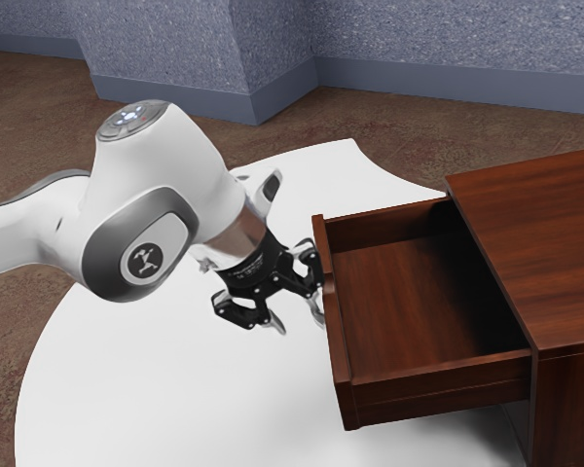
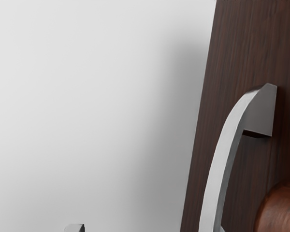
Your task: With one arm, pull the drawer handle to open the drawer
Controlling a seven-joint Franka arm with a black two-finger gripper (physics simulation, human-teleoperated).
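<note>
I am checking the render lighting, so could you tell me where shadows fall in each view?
Exterior view: the drawer darkens inside, toward the cabinet. Wrist view: a soft shadow spreads over the white table beside the drawer front; the handle catches light.

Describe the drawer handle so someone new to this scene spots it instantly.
Find the dark wooden cabinet at the exterior view's right; its drawer stands pulled out toward the arm. On the drawer's outer front sits the handle: a curved grey metal bar, the sole pale metal piece on brown wood.
</note>
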